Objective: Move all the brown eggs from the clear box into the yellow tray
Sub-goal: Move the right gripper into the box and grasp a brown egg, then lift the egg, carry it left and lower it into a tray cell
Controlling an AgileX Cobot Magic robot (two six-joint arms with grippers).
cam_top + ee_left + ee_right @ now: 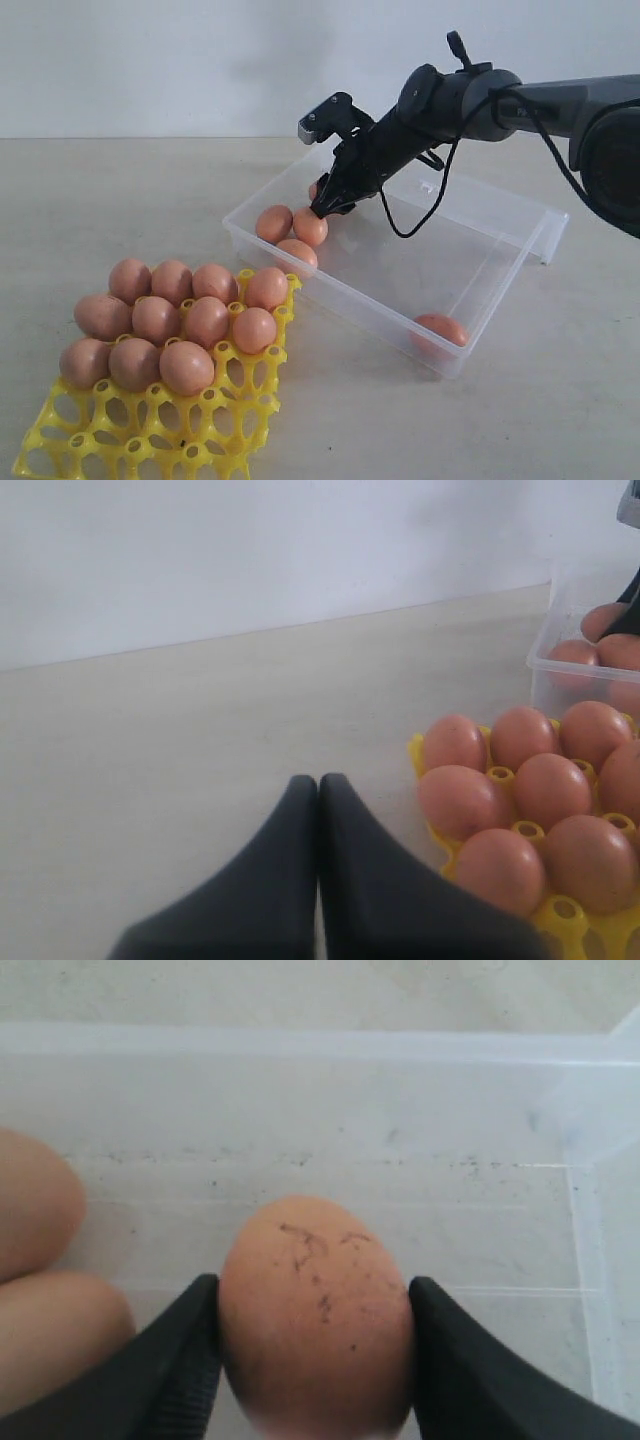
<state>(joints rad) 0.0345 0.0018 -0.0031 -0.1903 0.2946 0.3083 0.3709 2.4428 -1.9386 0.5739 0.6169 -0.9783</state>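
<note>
I work on a pale beige bench (130, 200), matt and faintly mottled. Behind it rises a plain white wall (200, 60), evenly lit. The two meet in one straight seam across my view. The light is soft, and shadows on the bench are faint.

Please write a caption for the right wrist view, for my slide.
Right gripper clasping a speckled brown egg inside the clear box, two more eggs beside it.
</note>
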